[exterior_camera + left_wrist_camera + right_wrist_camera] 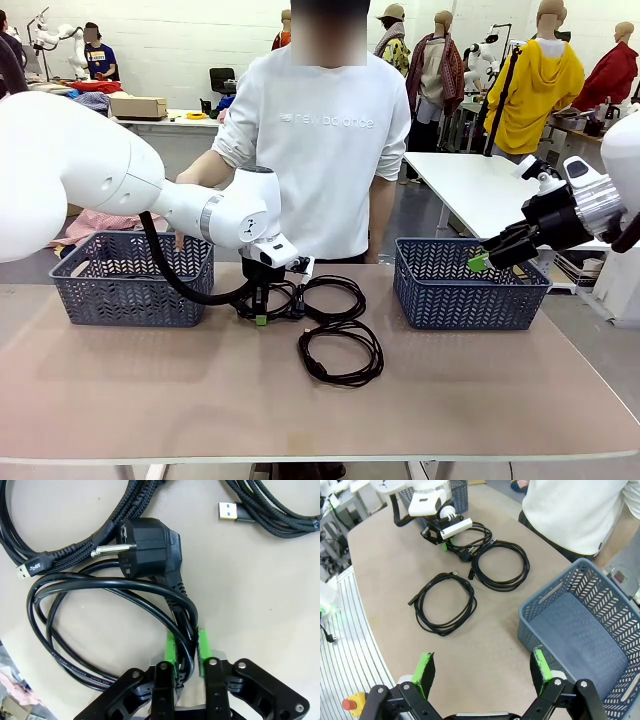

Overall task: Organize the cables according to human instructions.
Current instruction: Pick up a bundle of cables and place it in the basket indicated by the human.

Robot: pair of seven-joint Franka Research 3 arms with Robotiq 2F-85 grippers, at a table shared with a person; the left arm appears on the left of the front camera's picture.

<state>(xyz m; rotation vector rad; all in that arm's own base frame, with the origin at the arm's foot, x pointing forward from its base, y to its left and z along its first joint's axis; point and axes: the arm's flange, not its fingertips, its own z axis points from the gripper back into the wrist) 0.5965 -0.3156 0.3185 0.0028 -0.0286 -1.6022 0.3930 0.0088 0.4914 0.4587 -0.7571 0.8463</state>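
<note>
Three black cable coils lie on the table in front of the person in a white sweatshirt (pixel 325 150). My left gripper (pixel 262 318) is down on the leftmost coil. In the left wrist view the left gripper (pixel 186 650) is shut on strands of the power cord (pixel 100 587), just below its black plug (pixel 147 550). A braided USB cable (pixel 60 555) lies beside it. A second coil (pixel 335 292) rests to the right, and a third coil (pixel 342 355) lies nearer me. My right gripper (pixel 482 262) hovers open near the right basket; its open fingers frame the right gripper (pixel 482 672) view.
Two blue-grey slatted baskets stand on the table, the left basket (pixel 130 280) and the right basket (pixel 465 290), whose inside (pixel 580 645) holds nothing. The person's arm reaches down behind the left basket. Bare tabletop lies along the near edge.
</note>
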